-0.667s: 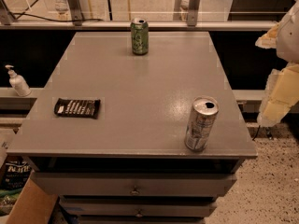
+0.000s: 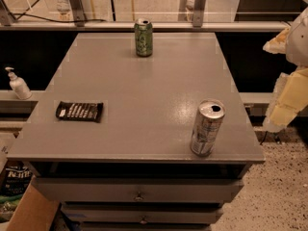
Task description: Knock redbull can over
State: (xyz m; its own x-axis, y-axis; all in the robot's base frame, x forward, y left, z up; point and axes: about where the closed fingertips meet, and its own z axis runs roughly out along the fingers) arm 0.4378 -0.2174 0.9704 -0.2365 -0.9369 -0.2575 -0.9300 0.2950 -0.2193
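Robotics lab (end effector (image 2: 283, 107) at right, drawer cabinet (image 2: 139, 189)).

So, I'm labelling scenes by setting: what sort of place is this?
Probably a lab or office: grey drawer cabinet, glass partition behind, speckled floor. The gripper hangs right of the redbull can.

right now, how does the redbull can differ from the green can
The redbull can looks taller, slimmer and silver; the green can is shorter and green. The redbull can stands at the near right corner of the table, close to the hand off the right edge; the green can stands at the far edge. Both are upright.
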